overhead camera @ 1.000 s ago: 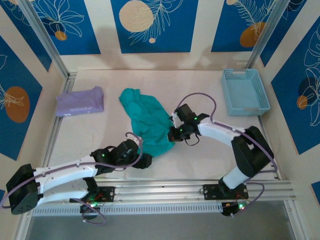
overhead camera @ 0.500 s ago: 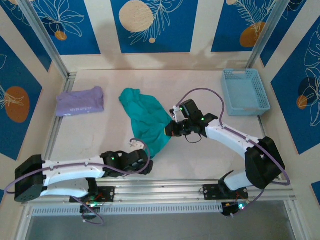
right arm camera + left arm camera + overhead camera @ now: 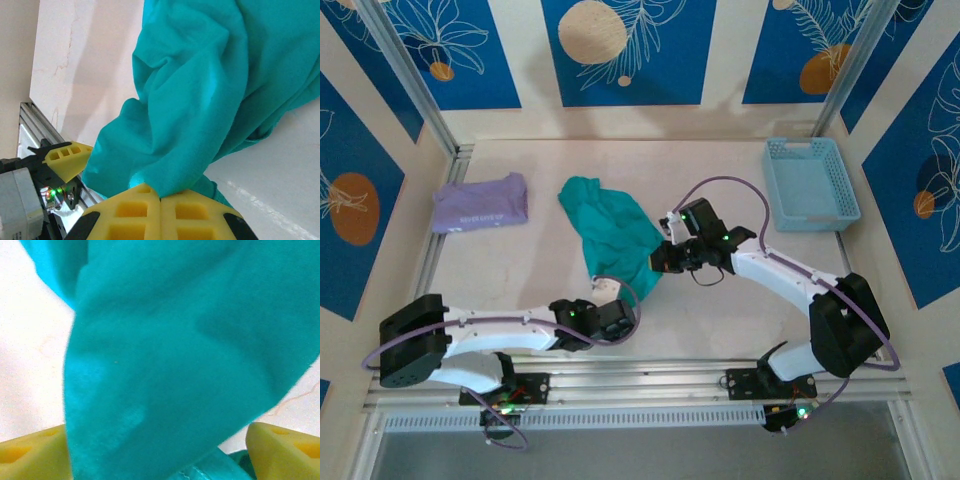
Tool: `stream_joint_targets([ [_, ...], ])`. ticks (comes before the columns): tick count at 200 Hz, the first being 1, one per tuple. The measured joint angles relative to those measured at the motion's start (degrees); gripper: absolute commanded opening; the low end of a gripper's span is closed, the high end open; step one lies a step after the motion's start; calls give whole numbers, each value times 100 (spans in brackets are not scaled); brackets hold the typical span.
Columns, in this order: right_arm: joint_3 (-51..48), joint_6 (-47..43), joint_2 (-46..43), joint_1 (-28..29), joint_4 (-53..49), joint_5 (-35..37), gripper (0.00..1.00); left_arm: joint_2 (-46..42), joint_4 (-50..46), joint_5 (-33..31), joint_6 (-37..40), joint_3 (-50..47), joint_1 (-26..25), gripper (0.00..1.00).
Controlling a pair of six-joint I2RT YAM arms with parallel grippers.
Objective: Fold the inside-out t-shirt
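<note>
Because the teal inside-out t-shirt (image 3: pixel 613 232) was light, limp cotton that sagged and bunched, a hem edge looked the surest place to take hold. It lay crumpled, stretching away from both grippers. The right gripper (image 3: pixel 160 199) had its fingers pressed together on a fold. The left gripper (image 3: pixel 160 455) stood spread, with cloth hanging between its fingers. A second earlier, the left gripper had been short of the shirt's near corner.
</note>
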Motion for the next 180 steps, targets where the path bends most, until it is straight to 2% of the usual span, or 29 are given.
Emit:
stream_joint_targets([
  [53,2,-15,-70,-249,-22,-24,0,-243,-308,-105,-22,-245,15,60],
  [76,74,-24,-96,-328,-57,-81,0,-411,-407,-74,-42,-424,15,48],
  [127,249,-35,-109,-448,-50,-232,0,-796,-496,-72,96,-590,107,0],
  [151,319,-37,-129,-507,-151,-269,0,-804,-501,-83,149,-581,114,0],
  [163,772,-7,-138,-706,-435,-352,0,-1119,-916,-160,946,-221,492,0],
  [180,1801,-9,-326,-1113,-413,-273,0,-1794,-1021,-498,1921,994,1141,0],
])
